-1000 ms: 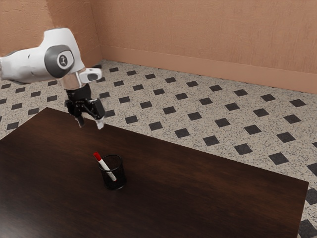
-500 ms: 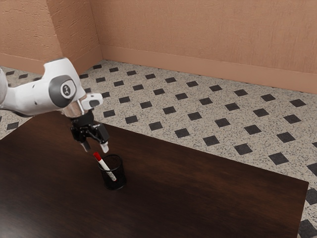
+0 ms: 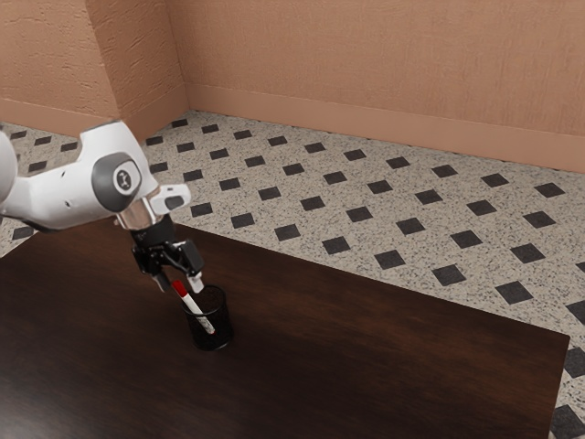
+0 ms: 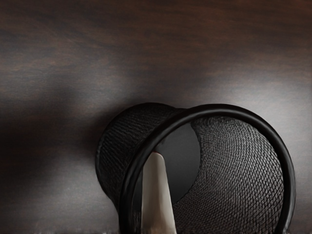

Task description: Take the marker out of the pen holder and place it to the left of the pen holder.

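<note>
A white robot arm reaches in from the exterior view's left over a dark wooden desk. Its black gripper is lower than in the earlier frame and closer to the black mesh pen holder, with the fingertips now about level with the marker's red cap. The jaws stand apart, not closed on anything.

The marker is unmoved: white, leaning in the holder toward the exterior view's left, its red cap sticking up past the rim. The holder has also stayed put, upright, well in from the desk's far edge. In the wrist view, the holder's round rim is near the hand, with a pale, tapered shape at it.
</note>
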`<move>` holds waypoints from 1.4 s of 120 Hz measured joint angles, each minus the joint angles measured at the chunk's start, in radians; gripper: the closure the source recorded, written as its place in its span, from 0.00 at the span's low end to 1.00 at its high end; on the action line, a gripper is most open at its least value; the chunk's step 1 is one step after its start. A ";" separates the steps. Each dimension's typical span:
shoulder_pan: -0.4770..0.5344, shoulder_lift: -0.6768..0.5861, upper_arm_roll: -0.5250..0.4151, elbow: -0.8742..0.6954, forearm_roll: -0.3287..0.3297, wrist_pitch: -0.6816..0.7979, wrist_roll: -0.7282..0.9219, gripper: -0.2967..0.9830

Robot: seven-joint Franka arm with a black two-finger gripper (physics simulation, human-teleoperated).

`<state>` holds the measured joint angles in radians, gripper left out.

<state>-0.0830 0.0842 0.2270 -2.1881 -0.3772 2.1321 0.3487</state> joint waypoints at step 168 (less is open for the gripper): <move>0.049 0.606 0.055 0.906 0.468 -1.115 -0.183 0.83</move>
<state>-0.0340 0.6901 0.2816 -1.2822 0.0906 1.0169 0.1655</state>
